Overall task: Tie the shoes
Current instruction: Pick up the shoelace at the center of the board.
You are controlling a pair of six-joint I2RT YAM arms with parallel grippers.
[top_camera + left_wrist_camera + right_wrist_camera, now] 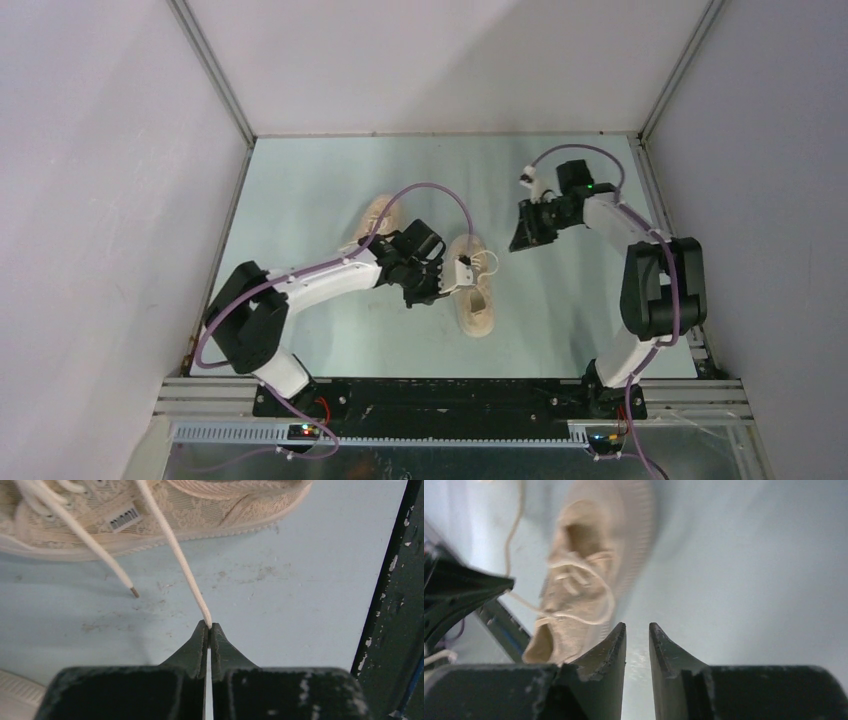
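Far shoe (378, 215) sits up and left of the near shoe (478, 305), partly behind the left arm, nothing on it.

Left gripper (209, 628) is just left of the near shoe, low over the table (280, 590). Jaws are pressed together, pinching the very end of one lace (172, 550), which runs straight from the near shoe's side to the tips. The loose lace (95, 550) hangs off the same side, tip free and close to the table.

Right gripper (637, 630) is well right of the near shoe and beyond it, raised. Jaws are slightly apart with nothing between them, and its wrist view is smeared.

Risks as we see them:
- We hold only the last bit of the lace, so any hard pull likely slips it out.
- Nothing pins the near shoe, so tension probably drags or rolls it instead of tightening.
- The loose lace is thin and hangs out just past the near shoe's sole. The right gripper could miss it or nip cloth.
- Both grippers converging on the near shoe could clash.
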